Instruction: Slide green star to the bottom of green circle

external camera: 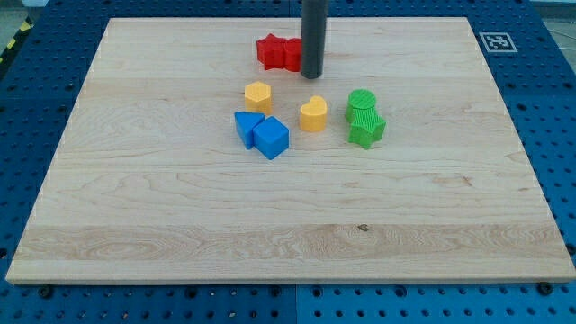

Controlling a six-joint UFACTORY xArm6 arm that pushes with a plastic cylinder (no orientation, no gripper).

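The green circle [363, 103] lies right of the board's centre, near the view's top. The green star [367, 130] sits directly below it, touching its lower edge. My tip [311, 76] stands near the top centre of the board, up and to the left of both green blocks and well apart from them. It sits just right of the red blocks [279, 52].
A yellow hexagon [258, 96] and a yellow heart [313, 114] lie left of the green blocks. Two blue blocks [261, 133] touch each other below the hexagon. The wooden board [180, 225] rests on a blue pegboard table.
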